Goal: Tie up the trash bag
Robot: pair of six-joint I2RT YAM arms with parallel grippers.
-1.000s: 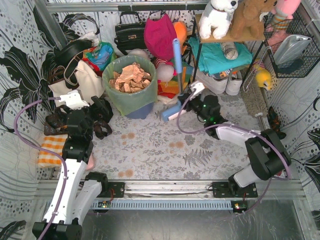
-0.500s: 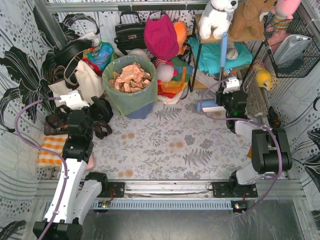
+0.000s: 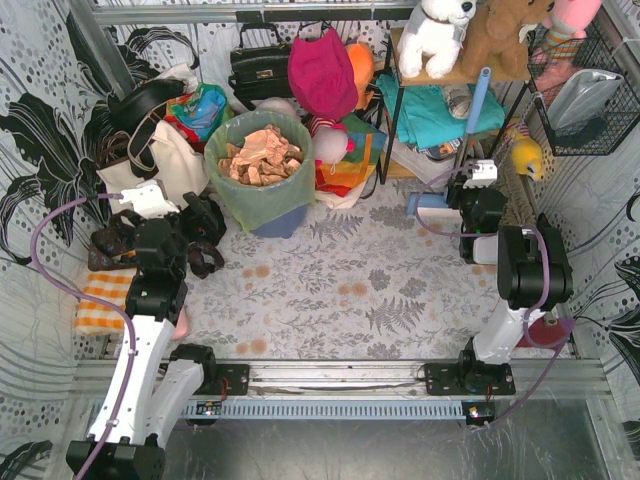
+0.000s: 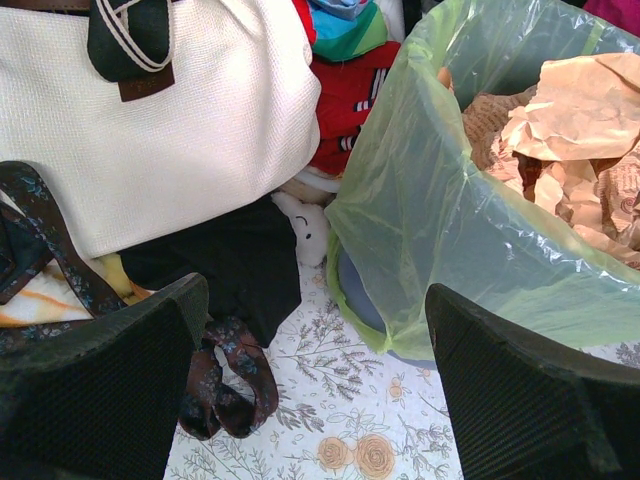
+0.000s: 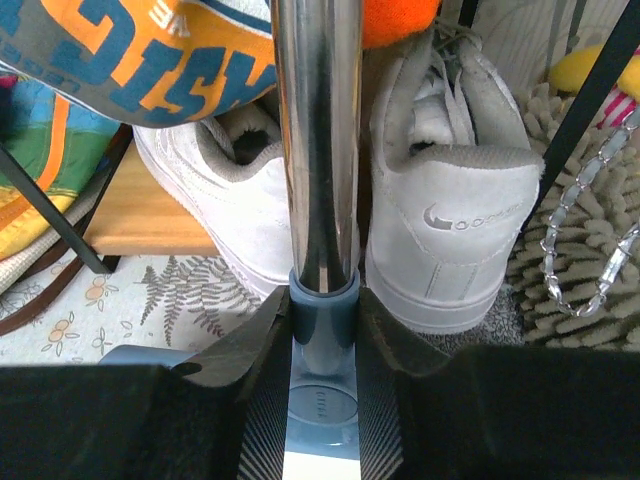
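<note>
Over at the right edge by the shelf (image 5: 140,215), the right gripper (image 5: 322,330) had just swung the blue-handled broom (image 3: 479,88) it clamped clear of the untied trash bag (image 3: 262,197) at upper left-center, so tying could probably start, with the left gripper (image 4: 315,300) wide open and empty beside it.

Left arm (image 3: 140,340) stretches up the frame's left side, left gripper (image 3: 208,238) jaws wide apart. Right arm (image 3: 520,290) folded at right, right gripper (image 3: 456,205) clamped on a pole (image 5: 318,150).
</note>
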